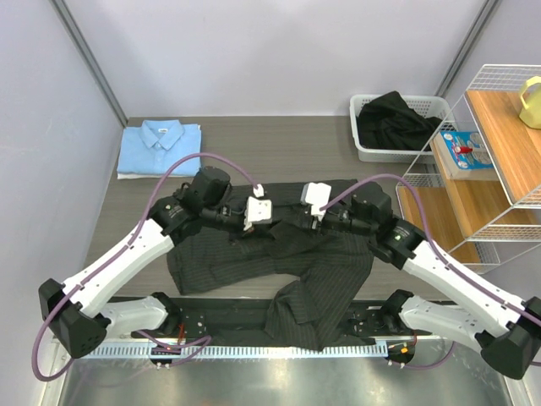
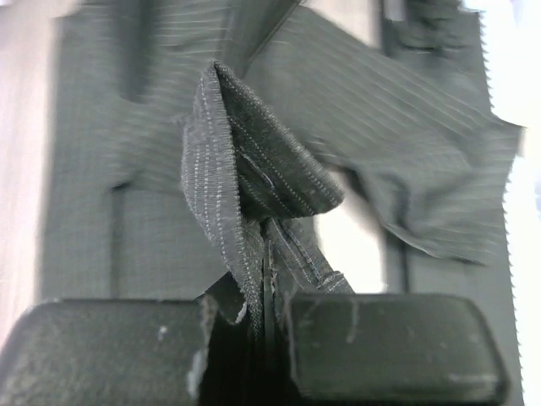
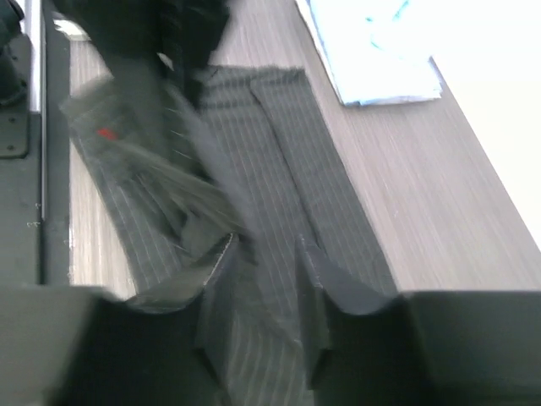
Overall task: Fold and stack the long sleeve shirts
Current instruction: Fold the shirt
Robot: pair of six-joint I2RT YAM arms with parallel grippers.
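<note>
Above the middle of the black-charcoal pinstriped cloth shirt (image 1: pixel 254 262), which lies crosswise, the left gripper (image 2: pixel 266 309) clamps a fold, while the right gripper (image 3: pixel 264 279), just beside it, hangs parted.

The grey-brown wood-grain worktop (image 1: pixel 287 144) carries three things. A folded light blue collared shirt (image 1: pixel 161 145) lies at its far left corner, seemingly on a thin white layer. A white slatted plastic basket (image 1: pixel 397 156) stands at the far right with dark cloth (image 1: pixel 393 118) inside. A black-charcoal pinstriped shirt (image 1: pixel 254 258) sprawls rumpled across the near middle, one fold reaching the near edge.
</note>
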